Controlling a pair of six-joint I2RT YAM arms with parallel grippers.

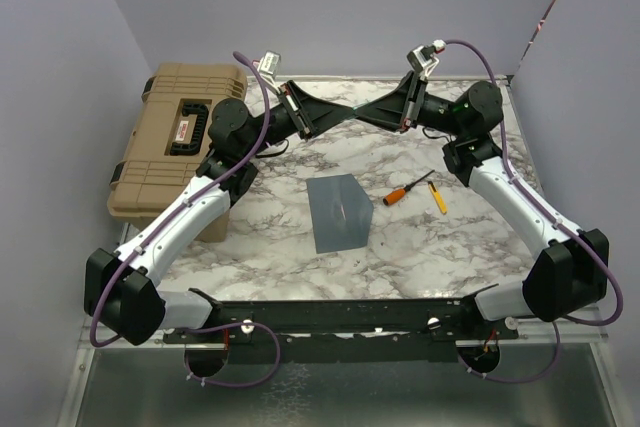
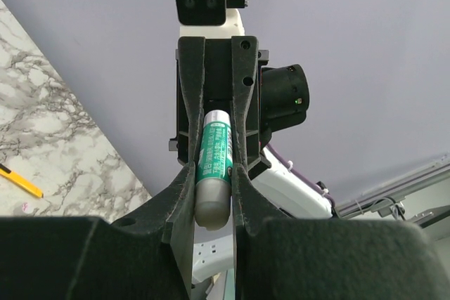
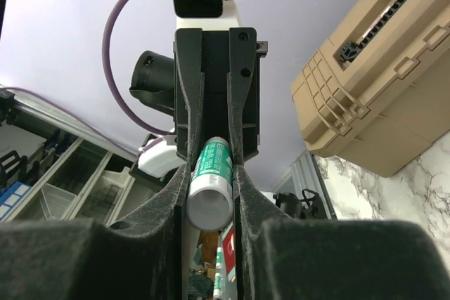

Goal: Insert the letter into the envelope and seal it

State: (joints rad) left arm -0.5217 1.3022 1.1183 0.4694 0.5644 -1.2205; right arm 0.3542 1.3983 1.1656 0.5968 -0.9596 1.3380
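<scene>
We clamp the glue stick (image 2: pixel 213 149), lying left to right, in both left hand (image 2: pixel 213 177) and right hand (image 3: pixel 211 177), with the envelope (image 1: pixel 340 212) flat on the tabletop (image 1: pixel 420 247) nearer, midway between the arms.

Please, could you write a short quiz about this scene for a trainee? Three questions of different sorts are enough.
1. True or false: the envelope lies flat on the marble table, with no gripper touching it.
2. What do the left gripper and the right gripper hold between them, one at each end?
A) a pen
B) a glue stick
C) a pair of scissors
3. In the top view, which orange-handled tool lies on the table to the right of the envelope?

Key
1. True
2. B
3. The screwdriver
</scene>
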